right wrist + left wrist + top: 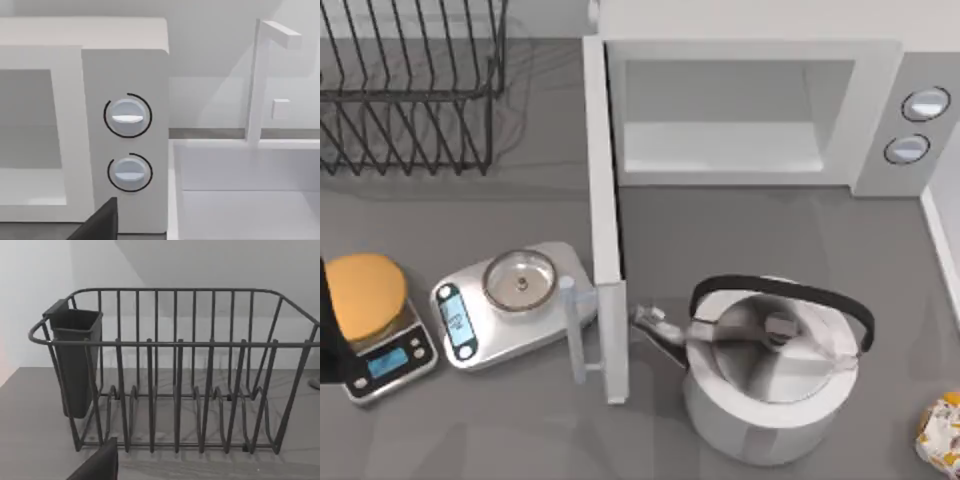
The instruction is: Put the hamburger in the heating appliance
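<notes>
The hamburger [942,430], a small cream and yellow lump with orange speckles, lies at the table's front right corner, to the right of the kettle. The heating appliance [875,120] is a white microwave at the back centre. Its door [607,250] stands swung open toward the front, and nothing lies in its cavity [720,140]. The right wrist view faces the microwave's panel [125,75] with its two knobs. A dark piece of my right gripper [97,222] shows at that view's lower edge. A dark piece of my left gripper [97,465] points at the dish rack [175,390].
A steel kettle [770,375] with a black handle stands in front of the microwave opening. At front left are a silver scale [510,305] and a scale bearing an orange dome [365,295]. The wire dish rack [410,90] fills the back left. A white basin [250,200] adjoins the microwave's right.
</notes>
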`<control>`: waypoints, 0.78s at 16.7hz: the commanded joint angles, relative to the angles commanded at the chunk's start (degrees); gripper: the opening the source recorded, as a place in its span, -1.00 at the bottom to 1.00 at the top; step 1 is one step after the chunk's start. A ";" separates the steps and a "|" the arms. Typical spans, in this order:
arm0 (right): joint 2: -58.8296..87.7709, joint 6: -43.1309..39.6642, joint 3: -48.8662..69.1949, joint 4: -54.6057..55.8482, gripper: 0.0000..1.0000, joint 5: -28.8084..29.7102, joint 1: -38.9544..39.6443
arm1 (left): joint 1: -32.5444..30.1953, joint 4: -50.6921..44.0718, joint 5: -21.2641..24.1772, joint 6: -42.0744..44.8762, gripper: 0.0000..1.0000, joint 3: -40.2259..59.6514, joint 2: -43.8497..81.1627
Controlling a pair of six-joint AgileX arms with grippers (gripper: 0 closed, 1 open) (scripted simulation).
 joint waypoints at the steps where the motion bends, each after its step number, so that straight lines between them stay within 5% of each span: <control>1: 0.00 0.00 0.00 0.00 1.00 0.00 0.00 | 0.00 0.00 0.00 0.00 1.00 0.00 0.00; 6: 5.76 -5.04 1.30 -5.38 1.00 -0.73 -0.01 | 0.00 0.00 0.00 0.00 1.00 0.00 0.00; 13: 33.56 -21.66 12.40 -28.78 1.00 -2.02 2.55 | 0.00 0.00 0.00 0.00 1.00 0.00 0.00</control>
